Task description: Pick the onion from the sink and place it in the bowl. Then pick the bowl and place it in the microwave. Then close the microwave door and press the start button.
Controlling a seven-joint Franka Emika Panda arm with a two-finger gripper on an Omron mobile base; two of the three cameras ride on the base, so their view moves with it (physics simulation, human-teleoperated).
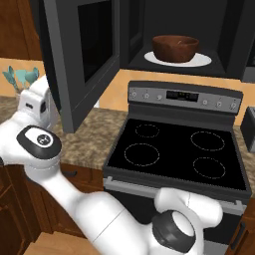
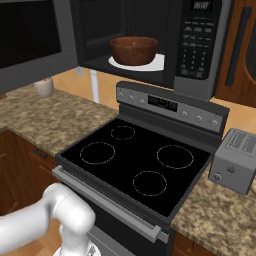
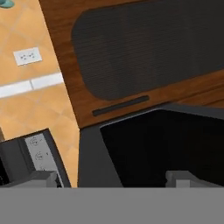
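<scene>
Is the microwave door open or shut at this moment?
Open. The microwave door swings out to the left, leaving the bowl visible on the white plate inside the microwave.

Black-topped stove (image 2: 137,162) between granite counters (image 2: 60,117), silver toaster (image 2: 235,160) just right, small white jar (image 2: 44,87) far left

The bowl (image 1: 175,48) looks like dark polished wood, it sits on a smooth white plate (image 1: 199,60) in the matt black microwave (image 2: 200,45), the stove (image 2: 135,162) top is glossy black glass, and the bench (image 2: 47,117) is speckled stone.
</scene>
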